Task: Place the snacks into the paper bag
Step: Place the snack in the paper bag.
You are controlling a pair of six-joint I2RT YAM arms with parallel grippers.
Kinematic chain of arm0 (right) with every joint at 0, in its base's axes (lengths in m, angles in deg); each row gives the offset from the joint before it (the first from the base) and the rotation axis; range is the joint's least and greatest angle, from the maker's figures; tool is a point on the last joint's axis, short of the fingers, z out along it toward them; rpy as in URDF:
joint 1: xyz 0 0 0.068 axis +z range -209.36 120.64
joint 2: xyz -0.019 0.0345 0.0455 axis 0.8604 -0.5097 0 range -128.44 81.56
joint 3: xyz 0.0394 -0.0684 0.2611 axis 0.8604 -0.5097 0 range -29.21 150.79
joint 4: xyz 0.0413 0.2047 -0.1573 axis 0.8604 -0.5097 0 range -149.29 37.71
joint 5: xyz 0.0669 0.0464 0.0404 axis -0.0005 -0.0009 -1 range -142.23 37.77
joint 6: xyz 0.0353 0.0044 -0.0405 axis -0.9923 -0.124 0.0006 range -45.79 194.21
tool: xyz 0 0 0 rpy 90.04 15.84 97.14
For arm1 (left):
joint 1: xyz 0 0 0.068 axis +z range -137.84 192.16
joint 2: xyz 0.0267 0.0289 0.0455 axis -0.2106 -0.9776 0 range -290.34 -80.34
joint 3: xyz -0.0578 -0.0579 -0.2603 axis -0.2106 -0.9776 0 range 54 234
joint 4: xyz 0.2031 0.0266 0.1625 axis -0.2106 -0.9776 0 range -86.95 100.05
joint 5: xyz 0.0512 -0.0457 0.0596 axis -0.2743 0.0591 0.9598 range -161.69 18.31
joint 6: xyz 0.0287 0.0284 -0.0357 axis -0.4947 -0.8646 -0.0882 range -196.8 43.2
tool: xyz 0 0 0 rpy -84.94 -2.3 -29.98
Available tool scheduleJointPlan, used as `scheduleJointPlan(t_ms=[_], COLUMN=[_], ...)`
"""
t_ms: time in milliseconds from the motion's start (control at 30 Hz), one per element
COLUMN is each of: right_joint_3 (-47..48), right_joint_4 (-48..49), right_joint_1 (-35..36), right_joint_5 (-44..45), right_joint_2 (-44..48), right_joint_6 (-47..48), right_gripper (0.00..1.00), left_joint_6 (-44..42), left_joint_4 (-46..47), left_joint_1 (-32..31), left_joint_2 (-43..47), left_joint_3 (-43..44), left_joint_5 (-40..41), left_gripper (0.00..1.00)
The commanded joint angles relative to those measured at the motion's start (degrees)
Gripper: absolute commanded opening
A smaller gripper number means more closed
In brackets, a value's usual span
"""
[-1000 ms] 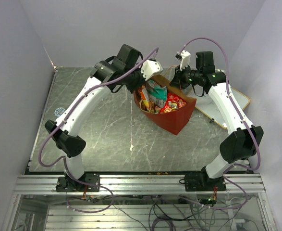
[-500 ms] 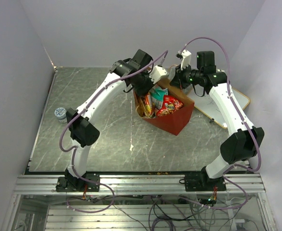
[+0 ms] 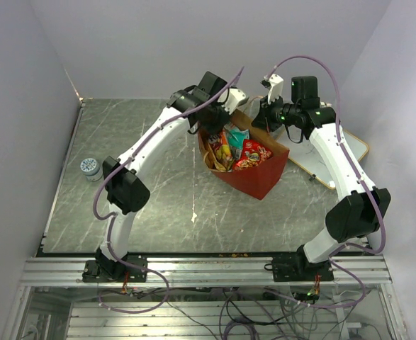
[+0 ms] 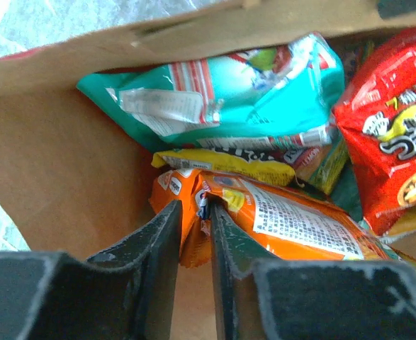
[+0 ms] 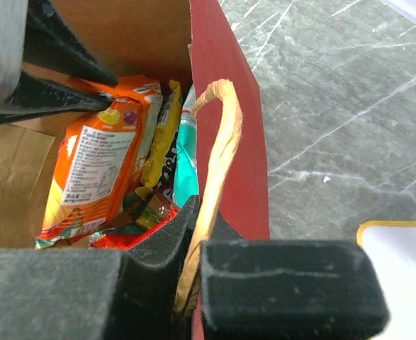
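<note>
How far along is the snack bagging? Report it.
Done: the teal packet, red packet and yellow packet lie inside the paper bag. In hand: the left gripper, jaws slightly apart, sits around a corner of the orange packet inside the bag; the right gripper pinches the bag's handle. Left: let go and withdraw; the top view shows no snack outside the bag.

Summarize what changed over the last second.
Left arm swung right and dipped the left gripper into the paper bag; its jaws now stand slightly apart around the edge of the orange packet, apparently releasing it. Unchanged: right gripper shut on the bag's handle, bag in place.
</note>
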Motion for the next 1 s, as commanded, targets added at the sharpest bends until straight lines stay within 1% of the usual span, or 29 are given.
scheduleJointPlan(t_ms=[0,67,300,367,433,633,767,967], right_joint_3=[-0.4,-0.5,-0.9,-1.0,-1.1,-0.7,0.1,2.8], right_joint_4=[0.0,0.0,0.2,0.3,0.4,0.3,-0.1,-0.4], right_joint_1=[-0.5,-0.5,-0.6,-0.7,-0.8,-0.8,-0.8,-2.0], right_joint_5=[-0.6,-0.5,-0.2,-0.2,-0.3,-0.5,0.7,6.9], right_joint_2=[0.8,0.7,1.0,1.0,1.0,0.7,-0.4,-2.7], right_joint_6=[-0.2,-0.2,-0.1,-0.1,-0.1,-0.1,-0.3,-2.0], right_gripper=[0.00,0.00,0.00,0.00,0.00,0.00,0.00,0.00], left_joint_6=[6.2,7.4,10.0,9.8,9.5,6.9,2.6,-2.7], left_joint_4=[6.7,8.1,11.3,11.8,12.6,17.7,19.8,20.6], left_joint_1=[1.9,2.4,4.5,4.5,4.6,4.5,4.5,4.6], left_joint_2=[-1.1,-1.3,0.4,1.6,3.3,12.7,19.2,26.3], left_joint_3=[1.9,2.0,2.2,1.9,0.8,-7.2,-12.3,-19.7], left_joint_5=[0.8,0.5,-2.3,-4.2,-6.8,-14.0,-18.2,-16.8], left_gripper=[0.36,0.40,0.63,0.70,0.74,0.78,0.79,0.79])
